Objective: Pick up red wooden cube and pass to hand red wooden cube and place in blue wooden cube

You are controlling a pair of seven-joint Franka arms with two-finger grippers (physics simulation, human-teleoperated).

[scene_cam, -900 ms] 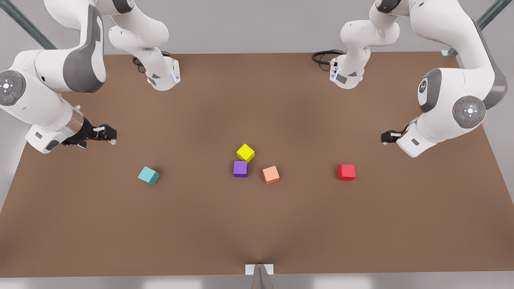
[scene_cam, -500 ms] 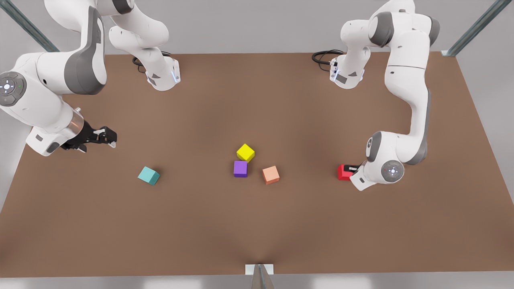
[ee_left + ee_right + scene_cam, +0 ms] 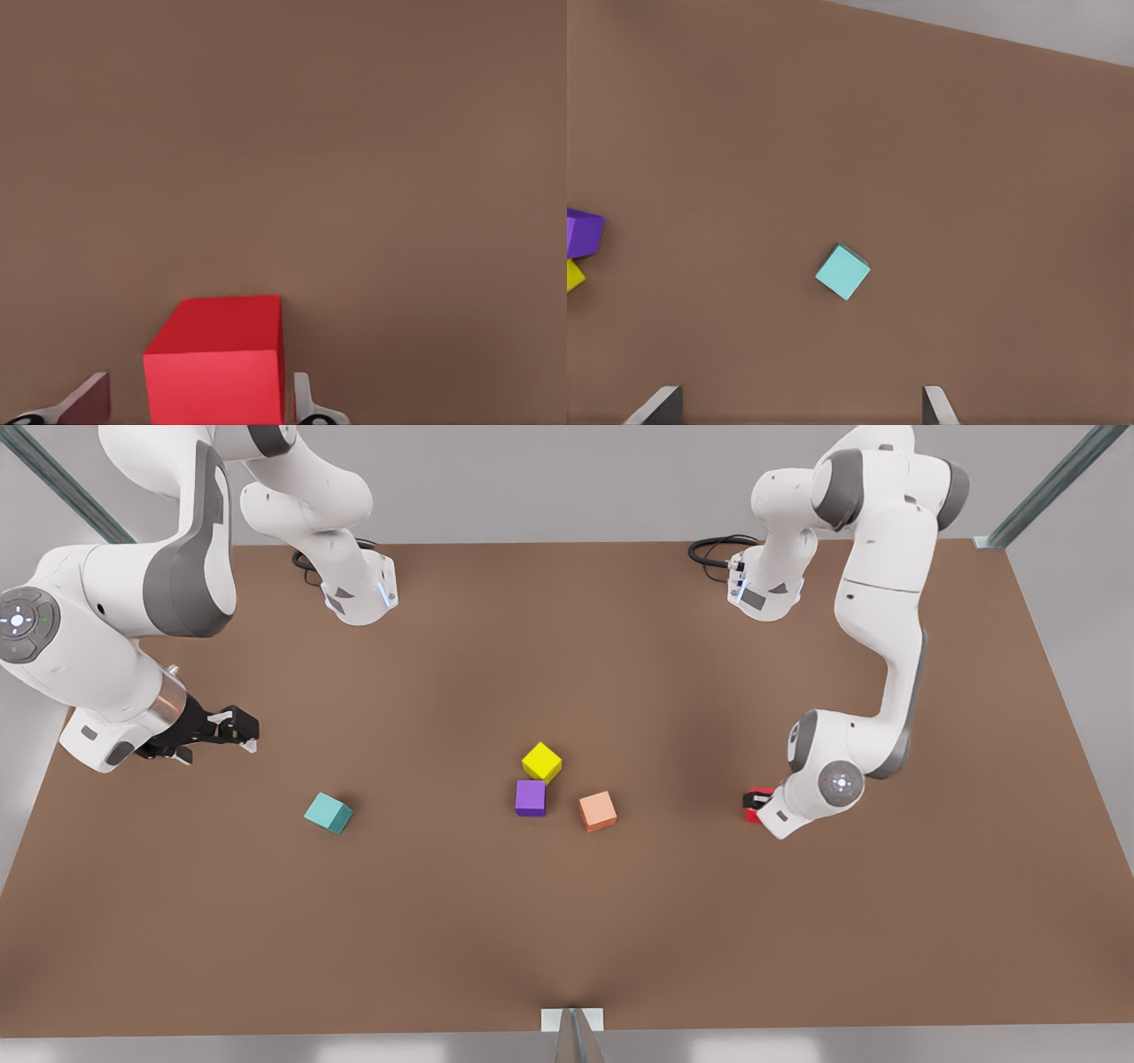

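Two claws are seen. The left claw (image 3: 760, 804) is lowered over the small bright red wooden cube (image 3: 217, 359) on the brown table (image 3: 567, 921), its fingers (image 3: 306, 403) spread either side, not yet closed on it. The cube is judged light, rigid and flat-sided, best gripped across opposite faces. The right claw (image 3: 237, 731) waits wide open and empty, above the small teal wooden cube (image 3: 842, 272).
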